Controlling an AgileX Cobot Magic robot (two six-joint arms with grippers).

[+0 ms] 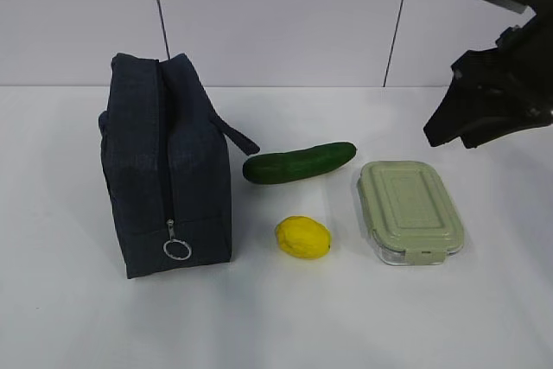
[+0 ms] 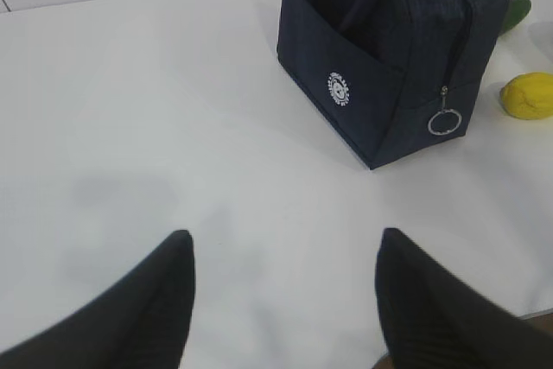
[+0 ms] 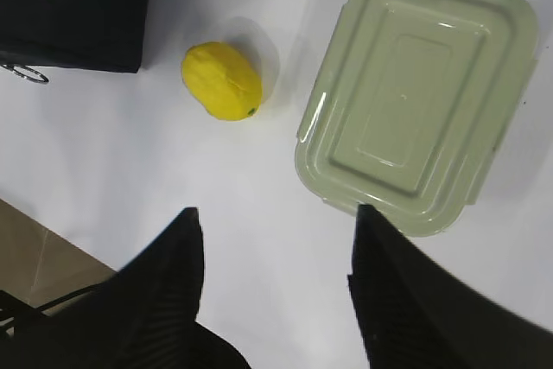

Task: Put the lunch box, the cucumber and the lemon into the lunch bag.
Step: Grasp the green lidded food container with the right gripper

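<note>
The navy lunch bag stands upright at the left, its zipper closed and the silver ring pull low on its front. To its right lie the dark green cucumber, the yellow lemon and the lunch box with its pale green lid. My left gripper is open over bare table, short of the bag; it does not show in the exterior view. My right gripper hangs partly open above the table, near the right end of the lunch box. It holds nothing.
The white table runs back to a pale panelled wall. The right arm hangs dark over the table's far right. A table edge shows at the lower left of the right wrist view, with cables below it.
</note>
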